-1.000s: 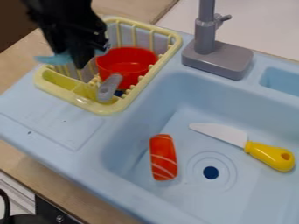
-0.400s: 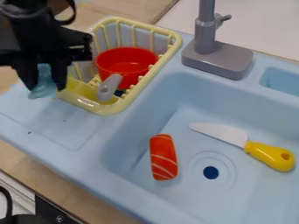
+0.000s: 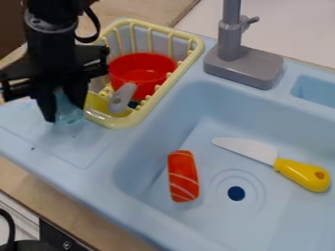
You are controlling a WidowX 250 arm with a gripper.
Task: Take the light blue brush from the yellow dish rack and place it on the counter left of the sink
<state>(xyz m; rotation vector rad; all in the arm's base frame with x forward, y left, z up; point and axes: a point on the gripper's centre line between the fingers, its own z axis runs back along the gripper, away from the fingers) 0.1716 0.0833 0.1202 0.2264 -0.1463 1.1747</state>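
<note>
Over the left end of the pale-blue toy sink (image 3: 72, 169) hangs the black gripper (image 3: 66, 113), just beside the yellow rack (image 3: 105, 119) at the far edge; in that sits a red pan (image 3: 140, 73); the basin holds a knife (image 3: 279, 164) and a striped orange block (image 3: 183, 176); clamped between the fingers, a light-blue item (image 3: 68, 109)

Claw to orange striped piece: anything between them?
Past the pale blue item in the claw, just bare sink ledge, then basin side wall, up to the orange striped piece. Seen in the camera view.
</note>
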